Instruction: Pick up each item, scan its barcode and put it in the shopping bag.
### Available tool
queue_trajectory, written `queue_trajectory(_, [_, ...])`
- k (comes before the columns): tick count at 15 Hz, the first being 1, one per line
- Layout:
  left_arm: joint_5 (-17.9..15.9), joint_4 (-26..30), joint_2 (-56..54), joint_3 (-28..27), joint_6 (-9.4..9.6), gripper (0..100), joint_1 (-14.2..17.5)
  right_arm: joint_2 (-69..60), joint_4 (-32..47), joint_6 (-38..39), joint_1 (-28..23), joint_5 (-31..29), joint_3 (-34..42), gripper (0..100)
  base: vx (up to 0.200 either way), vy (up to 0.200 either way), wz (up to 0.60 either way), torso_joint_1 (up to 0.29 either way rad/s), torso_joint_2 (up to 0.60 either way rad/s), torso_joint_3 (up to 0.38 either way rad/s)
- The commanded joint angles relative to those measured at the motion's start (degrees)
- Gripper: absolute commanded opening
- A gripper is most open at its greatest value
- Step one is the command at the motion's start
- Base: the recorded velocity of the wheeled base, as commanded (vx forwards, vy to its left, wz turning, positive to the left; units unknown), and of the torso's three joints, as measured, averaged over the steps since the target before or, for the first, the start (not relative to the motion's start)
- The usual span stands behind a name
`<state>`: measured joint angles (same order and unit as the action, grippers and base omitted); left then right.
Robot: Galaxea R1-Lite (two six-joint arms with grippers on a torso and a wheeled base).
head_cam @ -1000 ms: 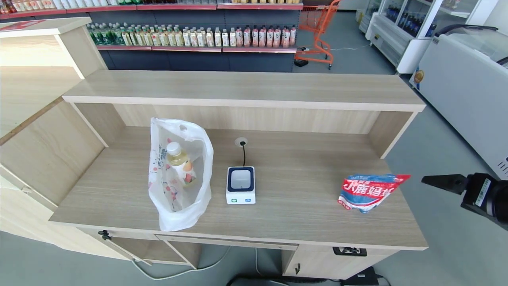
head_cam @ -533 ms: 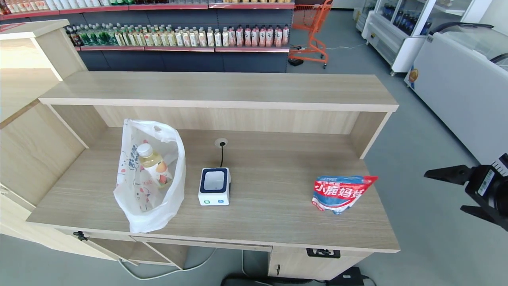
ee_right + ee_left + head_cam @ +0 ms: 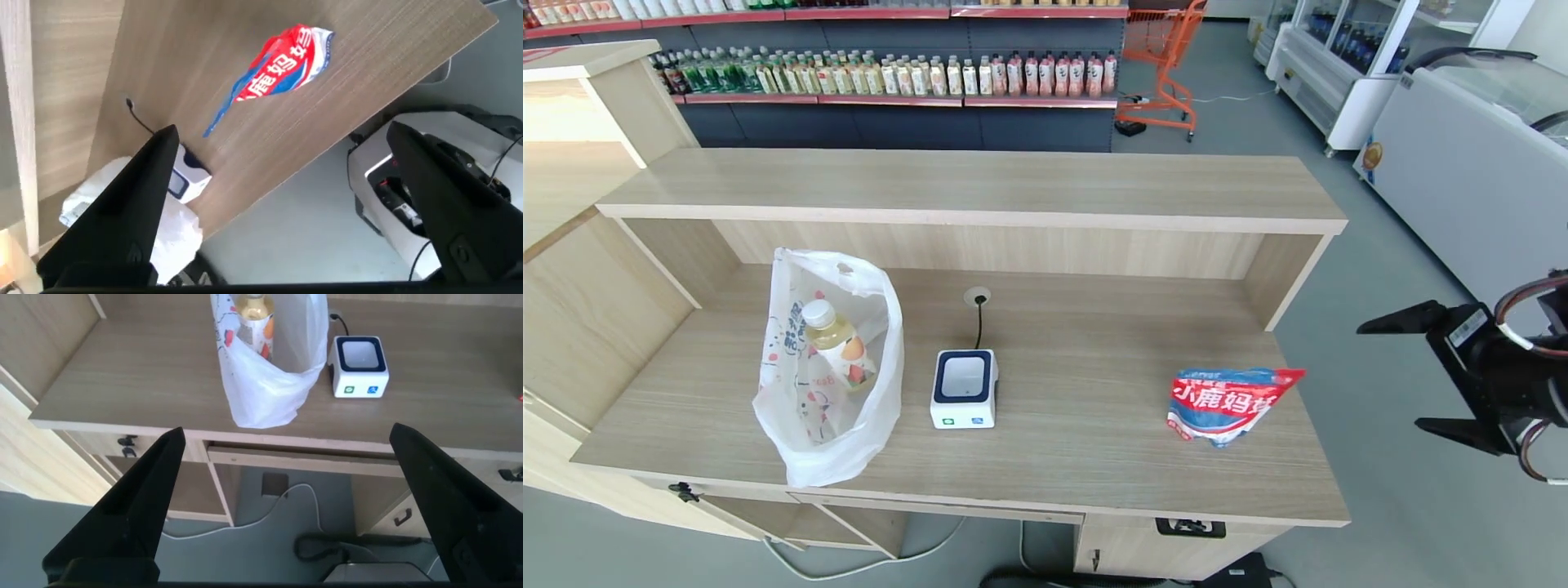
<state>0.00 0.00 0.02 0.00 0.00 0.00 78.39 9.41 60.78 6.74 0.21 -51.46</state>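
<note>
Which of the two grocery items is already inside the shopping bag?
The white-capped bottle of yellowish drink, standing inside the white shopping bag left of the scanner. The red-and-blue pouch lies bare on the counter, right of the scanner.

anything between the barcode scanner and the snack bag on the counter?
No. The stretch of counter between the barcode scanner and the snack bag is bare wood, as the head view shows.

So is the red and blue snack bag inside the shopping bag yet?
No, the snack bag lies on the counter, on the other side of the scanner from the shopping bag.
</note>
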Motion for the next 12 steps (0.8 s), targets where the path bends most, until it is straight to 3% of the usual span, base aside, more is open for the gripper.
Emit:
queue_trajectory(1, [0.00,0.00,-0.02,0.00,0.00,100,0.00,5.55,-0.01,2.06,2.49,-2.32,-0.66,100,0.000,0.000,0.00,0.000,0.00,0.000])
queue_trajectory(5, [0.00,0.00,-0.02,0.00,0.00,100,0.00,11.70,-4.84,3.11,3.10,-7.06,-0.75,100,0.000,0.000,0.00,0.000,0.00,0.000])
queue_trajectory(12, [0.00,0.00,-0.02,0.00,0.00,100,0.00,24.01,-15.65,3.29,4.68,-7.06,-1.10,100,0.000,0.000,0.00,0.000,0.00,0.000])
